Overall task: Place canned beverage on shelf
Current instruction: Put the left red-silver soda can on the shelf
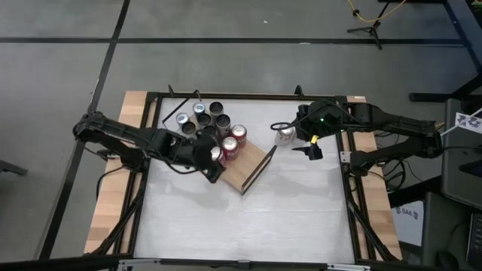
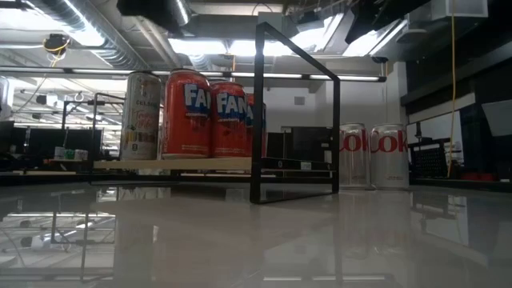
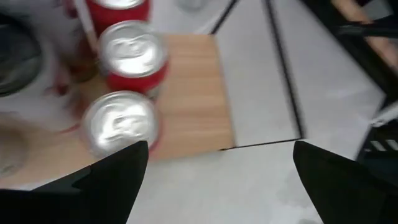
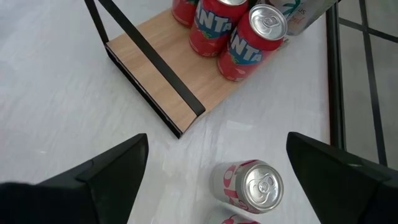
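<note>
The shelf (image 1: 248,169), a light-brown wooden board on a thin black frame, stands on the white table. It carries several red cans (image 1: 230,147), seen as Fanta cans in the low view (image 2: 186,112) and the right wrist view (image 4: 252,43). My left gripper (image 1: 213,164) is open and empty over the shelf's near edge, next to the nearest red can (image 3: 119,121). My right gripper (image 1: 301,143) is open and empty beside a silver can (image 1: 285,134), which stands upright on the table ahead of its fingers (image 4: 249,186).
A cluster of dark and silver cans (image 1: 203,117) stands on the shelf behind the red cans. Two silver cans (image 2: 352,156) show right of the shelf's black frame (image 2: 296,112). Black rails (image 1: 346,158) and wooden side boards (image 1: 113,196) border the table. The near half is bare white surface (image 1: 248,226).
</note>
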